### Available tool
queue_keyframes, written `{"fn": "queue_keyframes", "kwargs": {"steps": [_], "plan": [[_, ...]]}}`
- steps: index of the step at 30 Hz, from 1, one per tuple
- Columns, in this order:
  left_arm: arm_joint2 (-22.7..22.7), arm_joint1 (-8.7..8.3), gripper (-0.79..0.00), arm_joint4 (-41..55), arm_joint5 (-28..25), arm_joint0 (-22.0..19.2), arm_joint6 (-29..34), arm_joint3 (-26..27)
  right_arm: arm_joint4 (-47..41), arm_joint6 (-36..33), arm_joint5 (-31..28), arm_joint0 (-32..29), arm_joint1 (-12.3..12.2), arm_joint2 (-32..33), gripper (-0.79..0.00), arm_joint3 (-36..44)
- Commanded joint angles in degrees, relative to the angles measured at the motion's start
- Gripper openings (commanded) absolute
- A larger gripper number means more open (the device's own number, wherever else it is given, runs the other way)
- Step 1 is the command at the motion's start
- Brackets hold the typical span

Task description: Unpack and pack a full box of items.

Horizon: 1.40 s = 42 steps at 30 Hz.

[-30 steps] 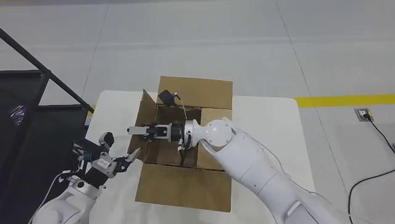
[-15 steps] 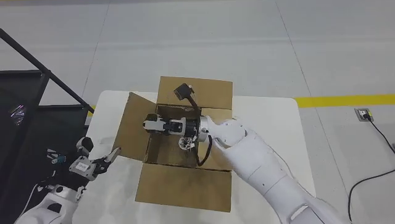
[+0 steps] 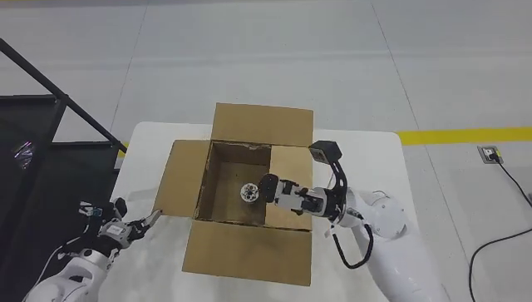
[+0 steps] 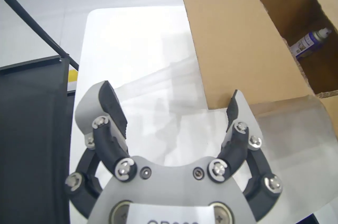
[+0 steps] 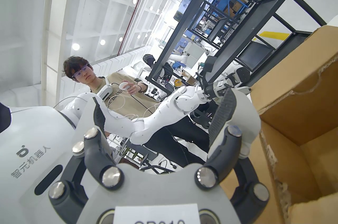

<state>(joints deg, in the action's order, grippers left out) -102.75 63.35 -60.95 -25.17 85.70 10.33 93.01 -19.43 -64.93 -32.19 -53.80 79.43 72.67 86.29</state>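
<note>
Top view: on the white table (image 3: 366, 156) stands the open cardboard box (image 3: 262, 123). Right gripper (image 3: 268, 189) lies level over its right rim, fingers spread wide, empty; left gripper (image 4: 171, 93) hovers low off the left flap, fingers equally wide. A spray can (image 4: 309, 41) sits inside the box.

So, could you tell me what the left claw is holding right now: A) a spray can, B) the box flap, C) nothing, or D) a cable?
C: the left claw is wide open and empty over the table, near the box flap.
</note>
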Motion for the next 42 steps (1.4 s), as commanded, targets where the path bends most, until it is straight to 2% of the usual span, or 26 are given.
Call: {"fn": "queue_keyframes", "kwargs": {"steps": [1, 4, 8, 11, 16, 18, 22, 25, 28, 32, 35, 42], "plan": [[1.0, 0.00, 0.000, -0.5, 0.2, -1.0, 0.6, -1.1, 0.2, -0.5, 0.2, -4.3, -0.8, 2.8, 0.000, 4.4], [1.7, 0.00, 0.000, -0.9, 0.5, -1.7, 0.4, -1.9, 0.4, -0.6, 0.0, -8.7, -1.5, 5.3, 0.000, 8.5], [0.2, -0.02, 0.000, -0.5, 1.7, -0.1, -2.6, 0.6, 1.2, 0.2, 0.6, -10.8, -2.0, 6.6, 0.000, 10.0], [-3.1, -0.12, 0.000, 2.8, -0.9, 3.5, -5.8, 6.0, 1.2, 0.2, 0.6, -10.8, -2.0, 6.6, 0.000, 10.0], [-8.5, -0.13, 0.000, 4.3, -2.9, 10.3, -9.3, 17.9, 1.2, 0.2, 0.6, -10.8, -2.0, 6.6, 0.000, 10.0], [-9.4, -0.09, 0.000, 4.6, -3.3, 12.0, -9.2, 22.5, 1.8, 1.4, 0.4, -11.4, -2.1, 6.9, 0.000, 10.7], [-8.1, -0.09, 0.000, 4.1, -4.0, 13.6, -6.2, 30.3, 0.6, 2.8, -4.8, -15.0, -2.8, 10.7, 0.000, 12.9], [-3.8, -0.21, 0.000, 3.6, -3.9, 11.6, -1.7, 33.0, -2.0, 3.3, -8.8, -18.0, -3.4, 14.6, 0.000, 13.3], [2.6, -0.34, 0.000, 5.1, -4.0, 6.9, 4.5, 32.3, -3.5, 4.7, -11.8, -21.2, -4.1, 18.6, 0.000, 13.6], [11.9, -0.25, 0.000, 7.6, -2.0, -3.7, 13.5, 26.8, -4.7, 7.4, -14.5, -26.4, -5.0, 22.5, 0.000, 15.3], [19.0, 0.20, 0.000, 10.6, 0.1, -12.4, 20.0, 20.5, -4.7, 7.6, -14.7, -26.9, -5.1, 22.8, 0.000, 15.5], [19.6, 0.25, 0.000, 11.1, 0.2, -13.4, 20.8, 19.7, -4.7, 7.6, -14.7, -26.9, -5.1, 22.8, 0.000, 15.5]]}}
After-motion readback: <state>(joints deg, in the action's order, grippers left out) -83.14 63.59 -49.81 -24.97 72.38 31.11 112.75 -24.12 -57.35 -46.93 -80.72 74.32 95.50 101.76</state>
